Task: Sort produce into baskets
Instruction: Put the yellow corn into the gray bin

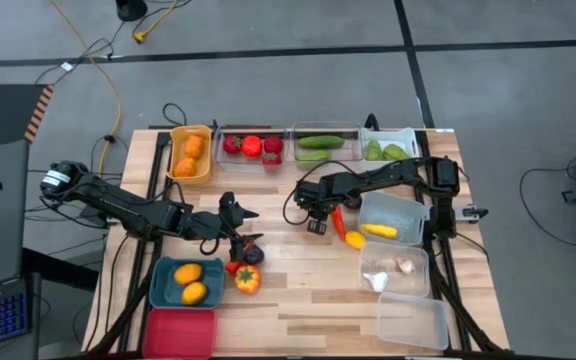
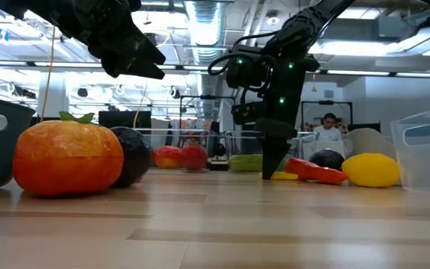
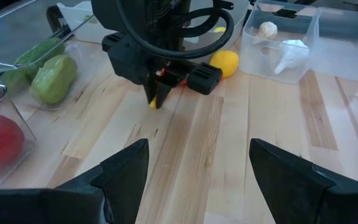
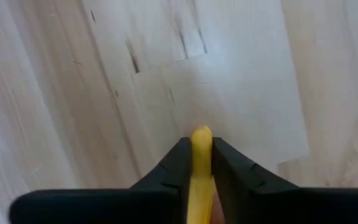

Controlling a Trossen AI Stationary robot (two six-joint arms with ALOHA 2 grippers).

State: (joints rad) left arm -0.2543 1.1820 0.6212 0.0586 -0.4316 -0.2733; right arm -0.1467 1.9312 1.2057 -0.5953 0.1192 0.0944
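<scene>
Fingers (image 4: 225,168) of the right gripper (image 4: 202,163) pinch one thin yellow piece (image 4: 200,174) against the desk (image 1: 298,290); left gripper (image 3: 197,168) hovers wide open near two loose toys (image 1: 248,268).

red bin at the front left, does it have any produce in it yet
No, in the high view the red bin shows only its bare floor, while the teal bin beside it holds two yellow-orange pieces.

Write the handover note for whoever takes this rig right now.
Right end effector: shut on a thin yellow piece, low at mid-table.
Left end effector: open, empty, hovering above the table.
Done: orange bin, red produce bin, two green bins, teal bin and two clear bins on the right hold items.
Left: red pepper, yellow lemon, orange tomato, dark purple piece; red bin is empty.
</scene>
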